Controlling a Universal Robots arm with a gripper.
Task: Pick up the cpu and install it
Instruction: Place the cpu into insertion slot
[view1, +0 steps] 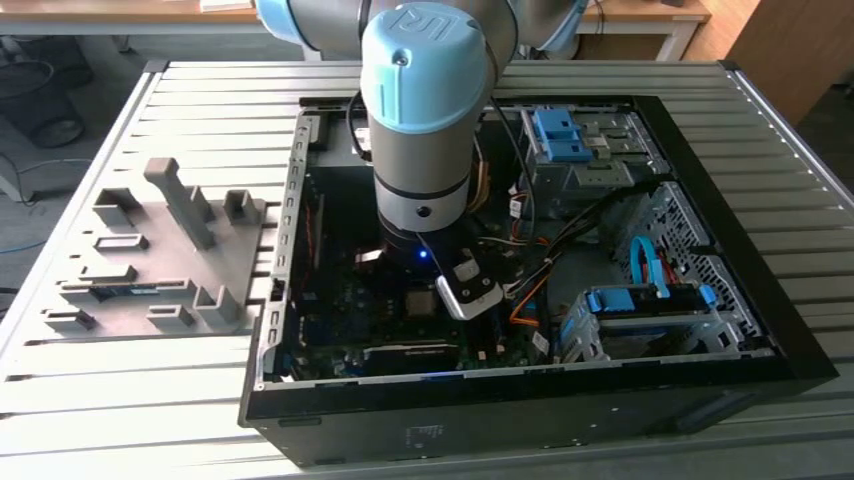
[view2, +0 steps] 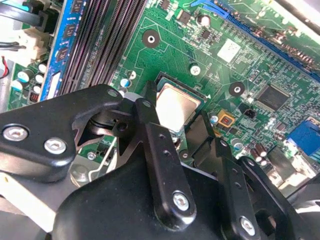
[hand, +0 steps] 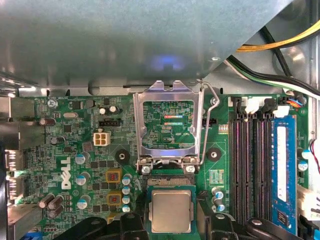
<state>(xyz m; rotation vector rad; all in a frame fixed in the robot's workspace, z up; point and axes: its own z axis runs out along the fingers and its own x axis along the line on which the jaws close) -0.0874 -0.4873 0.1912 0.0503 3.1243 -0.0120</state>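
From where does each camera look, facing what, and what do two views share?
Exterior view: off the arm, high, looking down into the open case; the arm shows.
First wrist view: on the arm, facing the board and cpu; the claw shows.
Second wrist view: on the arm, slanted at the board; the claw shows.
Shared: both wrist views show cpu and claw.

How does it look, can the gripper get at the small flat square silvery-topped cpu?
Probably yes: the gripper hangs right at the cpu, fingers either side of it, and the silver metal retention frame is swung open, so nothing covers the chip.
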